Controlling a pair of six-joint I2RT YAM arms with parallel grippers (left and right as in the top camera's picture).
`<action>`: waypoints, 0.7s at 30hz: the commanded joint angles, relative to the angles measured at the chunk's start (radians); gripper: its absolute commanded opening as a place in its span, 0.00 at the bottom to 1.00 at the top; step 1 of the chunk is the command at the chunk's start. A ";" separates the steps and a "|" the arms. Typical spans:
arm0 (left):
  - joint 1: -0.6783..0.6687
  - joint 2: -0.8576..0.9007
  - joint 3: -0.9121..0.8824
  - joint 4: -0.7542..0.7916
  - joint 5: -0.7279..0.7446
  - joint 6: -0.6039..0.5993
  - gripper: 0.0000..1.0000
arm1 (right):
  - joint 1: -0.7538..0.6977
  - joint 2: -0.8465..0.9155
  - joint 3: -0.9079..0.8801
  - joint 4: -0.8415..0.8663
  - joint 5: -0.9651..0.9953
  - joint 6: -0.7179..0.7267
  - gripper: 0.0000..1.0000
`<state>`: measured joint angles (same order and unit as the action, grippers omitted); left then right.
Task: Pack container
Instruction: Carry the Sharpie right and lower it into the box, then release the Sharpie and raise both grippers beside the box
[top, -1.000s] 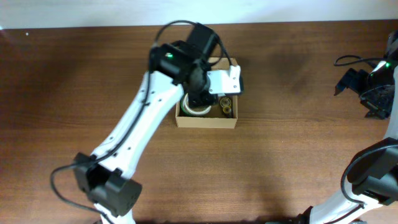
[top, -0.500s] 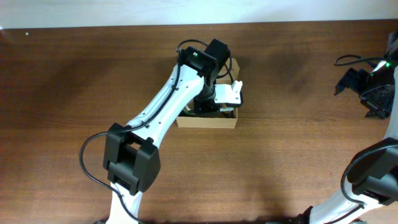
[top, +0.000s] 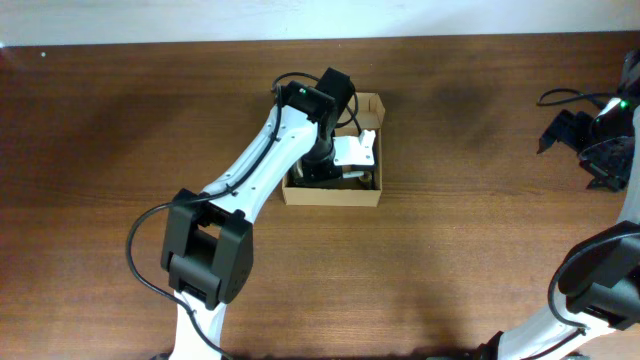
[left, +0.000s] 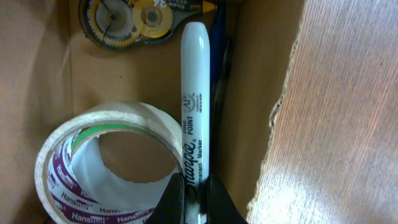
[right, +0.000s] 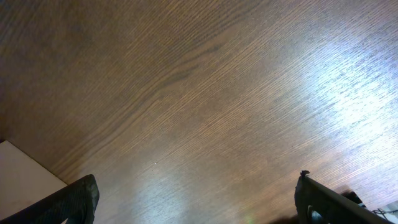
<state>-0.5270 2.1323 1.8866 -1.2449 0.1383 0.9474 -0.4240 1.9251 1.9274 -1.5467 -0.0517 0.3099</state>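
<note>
Left gripper (left: 194, 199) pinches a white marker (left: 194, 93), which points to 12 o'clock down inside the box (left: 264, 81). A tape roll (left: 53, 171) lies at 8 o'clock against it, a blue pen (left: 216, 53) lies along its 3 o'clock side, and a correction-tape dispenser (left: 124, 18) sits farthest off at 11. Packing looks well along: four items lie in the box, and the marker is lowered in but not released. Overhead, the box stands just toward 12 from the table's (right: 186, 93) centre. The right gripper (right: 196, 186), jaws spread, idles at the 3 o'clock edge.
</note>
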 joint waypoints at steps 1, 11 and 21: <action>-0.001 0.013 -0.005 0.011 0.004 0.011 0.02 | -0.002 -0.015 -0.003 0.000 -0.008 -0.003 0.99; -0.002 -0.007 0.012 0.015 0.003 -0.051 0.52 | -0.002 -0.015 -0.003 0.000 -0.008 -0.003 0.99; 0.008 -0.315 0.072 0.077 -0.249 -0.283 0.45 | -0.002 -0.015 -0.003 0.000 -0.008 -0.003 0.99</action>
<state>-0.5289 2.0468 1.9118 -1.2091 0.0509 0.8093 -0.4240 1.9251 1.9274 -1.5463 -0.0517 0.3099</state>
